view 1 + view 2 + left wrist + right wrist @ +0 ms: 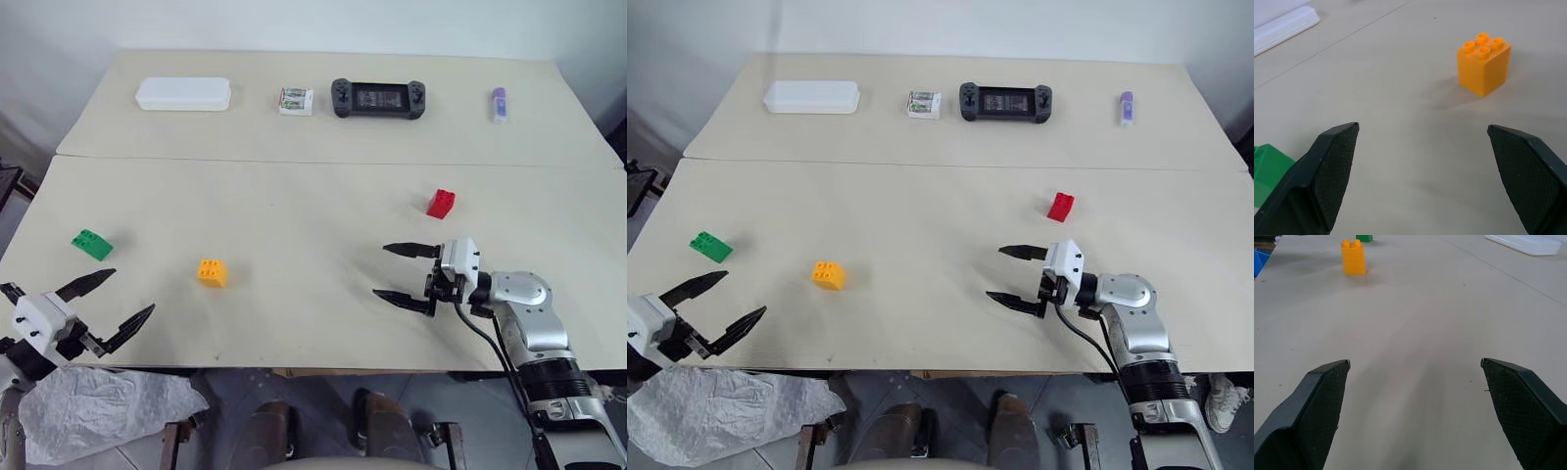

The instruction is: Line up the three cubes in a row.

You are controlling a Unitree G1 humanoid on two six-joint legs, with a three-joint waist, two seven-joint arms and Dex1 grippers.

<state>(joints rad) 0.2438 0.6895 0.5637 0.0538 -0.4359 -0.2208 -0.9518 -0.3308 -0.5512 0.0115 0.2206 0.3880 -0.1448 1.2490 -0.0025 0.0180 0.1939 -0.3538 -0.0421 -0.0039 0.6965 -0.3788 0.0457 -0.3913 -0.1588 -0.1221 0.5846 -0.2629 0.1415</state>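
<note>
Three studded cubes lie far apart on the beige table. The green cube is at the left, the yellow-orange cube sits nearer the front left, and the red cube is at the right. My left gripper hovers open at the front-left corner, pointing toward the yellow-orange cube, with the green cube beside one finger. My right gripper is open and empty just in front of the red cube, pointing left across the table toward the yellow-orange cube.
Along the far edge stand a white oblong box, a small white box with green print, a black handheld console and a purple-and-white stick. A crumpled plastic bag lies below the front-left corner.
</note>
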